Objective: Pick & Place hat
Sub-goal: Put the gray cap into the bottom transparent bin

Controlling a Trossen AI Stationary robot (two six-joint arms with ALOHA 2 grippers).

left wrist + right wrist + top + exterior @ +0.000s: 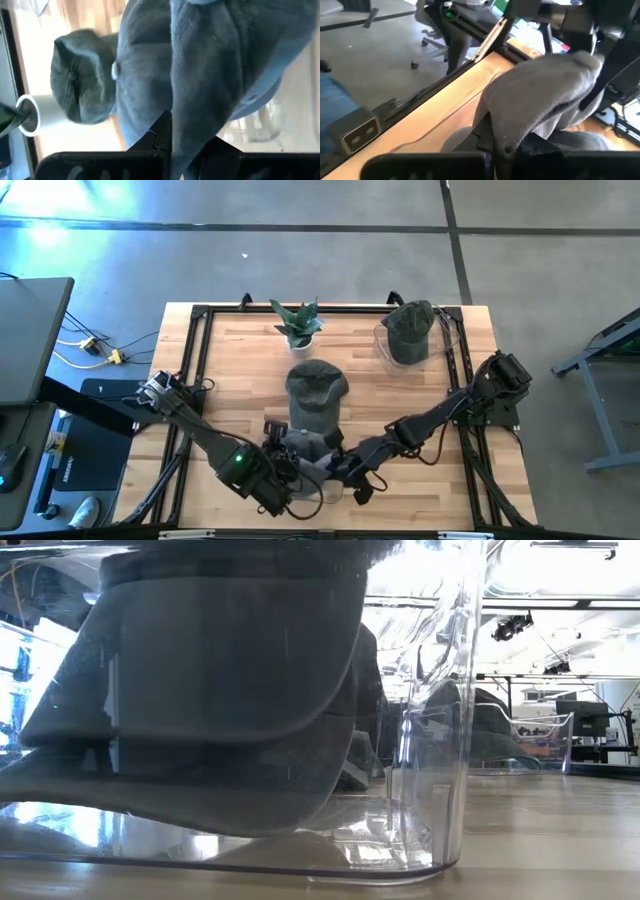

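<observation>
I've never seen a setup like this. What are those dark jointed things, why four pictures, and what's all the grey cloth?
Those are two robot arms at a wooden table. One camera looks down from above, one sits at tabletop level, and one rides on each wrist. The left gripper and the right gripper are both shut on a grey hat at the table's near edge. Another hat sits mid-table, a third in a clear container at the far right, beside a small potted plant.

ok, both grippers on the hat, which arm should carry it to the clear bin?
Right, probably. Left gripper and right gripper are both shut on the hat at the table's near edge, but the clear bin sits in the far corner on the right arm's side.
</observation>
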